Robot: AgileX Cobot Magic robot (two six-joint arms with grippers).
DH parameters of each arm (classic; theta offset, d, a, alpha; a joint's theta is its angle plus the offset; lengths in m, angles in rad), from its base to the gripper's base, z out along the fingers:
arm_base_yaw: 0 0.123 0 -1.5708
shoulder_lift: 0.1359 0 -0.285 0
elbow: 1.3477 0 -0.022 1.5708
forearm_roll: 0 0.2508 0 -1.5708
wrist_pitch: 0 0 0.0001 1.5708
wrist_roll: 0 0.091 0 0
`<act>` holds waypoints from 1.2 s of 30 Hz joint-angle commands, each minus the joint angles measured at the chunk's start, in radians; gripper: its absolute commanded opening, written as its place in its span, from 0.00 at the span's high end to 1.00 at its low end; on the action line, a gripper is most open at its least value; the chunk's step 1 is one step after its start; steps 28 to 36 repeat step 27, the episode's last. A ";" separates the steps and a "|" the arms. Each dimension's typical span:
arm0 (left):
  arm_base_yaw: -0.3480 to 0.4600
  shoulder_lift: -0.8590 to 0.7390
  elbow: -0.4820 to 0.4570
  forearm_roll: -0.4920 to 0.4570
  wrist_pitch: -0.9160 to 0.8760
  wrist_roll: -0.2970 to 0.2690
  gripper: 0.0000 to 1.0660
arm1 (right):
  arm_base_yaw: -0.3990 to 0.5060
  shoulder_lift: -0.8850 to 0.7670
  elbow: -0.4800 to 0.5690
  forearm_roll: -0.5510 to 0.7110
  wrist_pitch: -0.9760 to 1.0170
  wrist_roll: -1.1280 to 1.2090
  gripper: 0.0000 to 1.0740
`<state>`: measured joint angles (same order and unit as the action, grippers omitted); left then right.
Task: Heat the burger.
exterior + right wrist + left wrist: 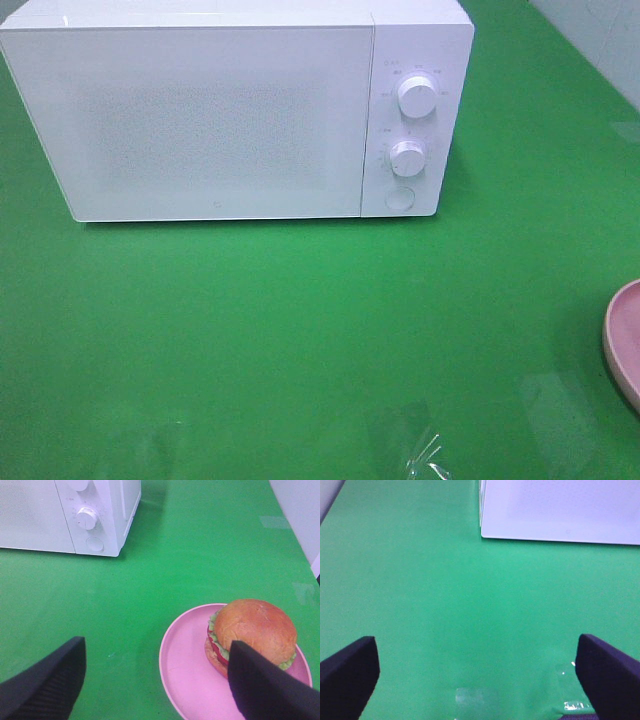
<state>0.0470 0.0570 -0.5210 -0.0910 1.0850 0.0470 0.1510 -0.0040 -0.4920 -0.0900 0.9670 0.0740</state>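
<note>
The burger (252,630), with its golden-brown bun, green lettuce and red tomato, sits on a pink plate (187,665); the exterior high view catches only the plate's rim (622,340) at the right edge. My right gripper (155,680) hovers open near the plate, one finger (265,690) in front of the burger, nothing between the jaws. Over bare green table, my left gripper (477,672) stands wide open and empty. The white microwave (235,115) stands at the back with its door shut. Neither gripper shows in the exterior high view.
The microwave has two knobs (416,96) and a round button (399,198) on its right panel. A green cloth (300,340) covers the table. A pale wall (600,35) borders the back right. A bit of clear plastic (428,462) lies near the front edge.
</note>
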 commanded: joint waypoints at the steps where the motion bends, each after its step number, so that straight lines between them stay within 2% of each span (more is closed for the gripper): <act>1: 0.003 -0.065 0.003 -0.002 -0.015 -0.004 0.06 | -0.002 -0.027 0.002 -0.004 -0.007 0.000 0.32; 36: 0.006 -0.085 0.003 -0.009 -0.015 -0.004 0.06 | -0.002 -0.027 0.002 -0.003 -0.007 -0.001 0.32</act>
